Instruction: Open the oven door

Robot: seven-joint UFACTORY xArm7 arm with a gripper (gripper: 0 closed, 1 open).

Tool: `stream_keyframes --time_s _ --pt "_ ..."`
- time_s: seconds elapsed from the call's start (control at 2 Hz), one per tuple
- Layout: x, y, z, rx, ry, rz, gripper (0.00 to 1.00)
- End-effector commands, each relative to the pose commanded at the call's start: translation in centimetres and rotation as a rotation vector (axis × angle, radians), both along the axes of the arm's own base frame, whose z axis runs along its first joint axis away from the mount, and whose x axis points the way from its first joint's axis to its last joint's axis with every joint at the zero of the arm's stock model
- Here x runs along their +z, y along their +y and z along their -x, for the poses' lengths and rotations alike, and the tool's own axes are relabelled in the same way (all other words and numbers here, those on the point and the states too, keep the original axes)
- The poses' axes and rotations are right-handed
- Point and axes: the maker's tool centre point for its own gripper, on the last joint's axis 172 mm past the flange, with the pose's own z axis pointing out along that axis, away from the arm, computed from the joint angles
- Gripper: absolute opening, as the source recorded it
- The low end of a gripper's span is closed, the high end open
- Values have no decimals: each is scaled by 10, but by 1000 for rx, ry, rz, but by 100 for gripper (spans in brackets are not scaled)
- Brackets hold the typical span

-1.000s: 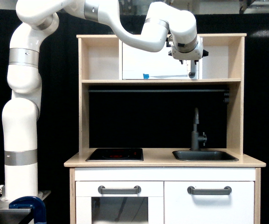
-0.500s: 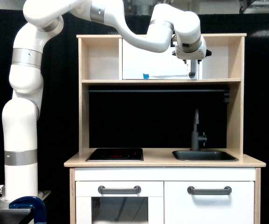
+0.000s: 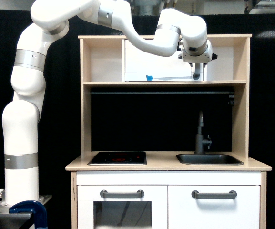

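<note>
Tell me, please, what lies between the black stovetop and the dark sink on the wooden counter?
In the exterior view, only bare wooden counter lies between the black stovetop and the dark sink.

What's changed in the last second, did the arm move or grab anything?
The arm leaned toward the exterior view's right, carrying the end effector slightly right, over the handle edge of the oven door. It has not gripped the handle. The door looks shut as before; the lower doors, faucet and sink are unchanged.
</note>
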Motion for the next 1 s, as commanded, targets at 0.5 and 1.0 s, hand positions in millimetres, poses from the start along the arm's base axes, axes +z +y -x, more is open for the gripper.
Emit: stream_keyframes --time_s 0.5,1.0 --pt "1 19 -2 0 0 0 100" --pt "2 31 -6 0 0 0 100"
